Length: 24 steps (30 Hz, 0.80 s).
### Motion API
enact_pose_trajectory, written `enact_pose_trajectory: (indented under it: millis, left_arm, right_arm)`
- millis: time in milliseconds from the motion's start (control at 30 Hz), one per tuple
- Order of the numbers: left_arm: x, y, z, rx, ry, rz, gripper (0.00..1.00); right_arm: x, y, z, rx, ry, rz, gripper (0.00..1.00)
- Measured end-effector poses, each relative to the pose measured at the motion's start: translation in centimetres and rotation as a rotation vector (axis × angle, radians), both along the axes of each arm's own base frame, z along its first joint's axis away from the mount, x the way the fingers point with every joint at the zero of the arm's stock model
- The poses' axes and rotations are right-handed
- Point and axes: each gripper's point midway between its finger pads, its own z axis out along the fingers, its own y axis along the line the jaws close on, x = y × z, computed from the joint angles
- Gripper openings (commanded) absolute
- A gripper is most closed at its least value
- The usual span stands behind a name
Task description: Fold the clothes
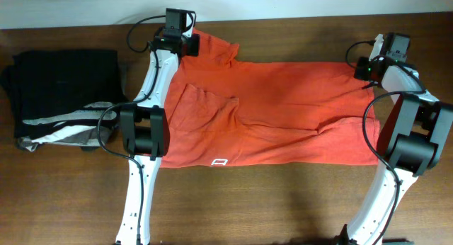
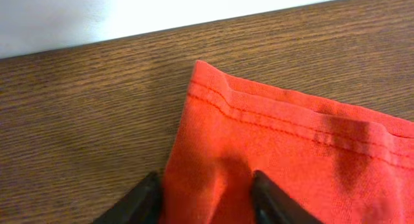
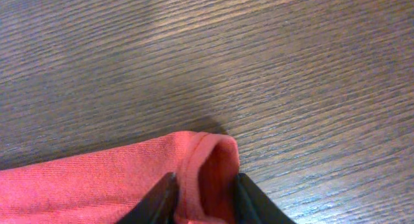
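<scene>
Orange-red T-shirt (image 1: 283, 110) on woodgrain table (image 1: 283, 202), left tool (image 2: 206, 185) closing on stitched hem, right tool (image 3: 205, 185) closing on rolled edge.

Dark wood-grain surface (image 3: 272, 68) fills most of frame, grain running diagonally, pale glare toward upper left. Orange-red T-shirt (image 3: 97, 185) enters from lower left, lying flat on surface. Its edge doubled over at right end into rounded fold (image 3: 217, 149), ribbed seam visible along curve. Right tool (image 3: 206, 198) at bottom centre: two black fingers (image 3: 158, 201) closing on fold, one each side, cloth between. Faint shadow on surface just past fold.
</scene>
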Motion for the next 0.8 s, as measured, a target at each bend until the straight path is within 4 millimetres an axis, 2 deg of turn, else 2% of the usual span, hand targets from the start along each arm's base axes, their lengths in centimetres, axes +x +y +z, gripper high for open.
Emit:
enact_pose_trajectory:
  millis: [100, 167, 233, 367, 467, 800]
  left_arm:
    - [-0.05, -0.05, -0.02, -0.002, 0.003, -0.002, 0.26]
    - [-0.06, -0.06, -0.02, -0.004, 0.003, -0.001, 0.18]
    - [-0.09, -0.11, -0.04, -0.005, 0.005, -0.003, 0.11]
    - [-0.17, -0.19, -0.08, -0.008, 0.009, -0.007, 0.09]
    - [-0.2, -0.22, -0.07, -0.011, 0.01, -0.006, 0.0]
    - [-0.59, -0.13, -0.02, -0.006, 0.031, -0.008, 0.0]
  right_arm:
    - [0.02, 0.06, 0.01, 0.002, 0.0, 0.004, 0.21]
    - [0.01, 0.11, -0.01, 0.004, 0.0, 0.006, 0.11]
    - [0.05, 0.28, 0.01, 0.014, -0.003, 0.006, 0.06]
    - [0.08, 0.29, 0.02, 0.014, -0.004, 0.008, 0.04]
    - [0.08, 0.29, 0.02, 0.014, -0.004, 0.008, 0.04]
    - [0.15, 0.26, 0.07, 0.002, -0.005, 0.023, 0.04]
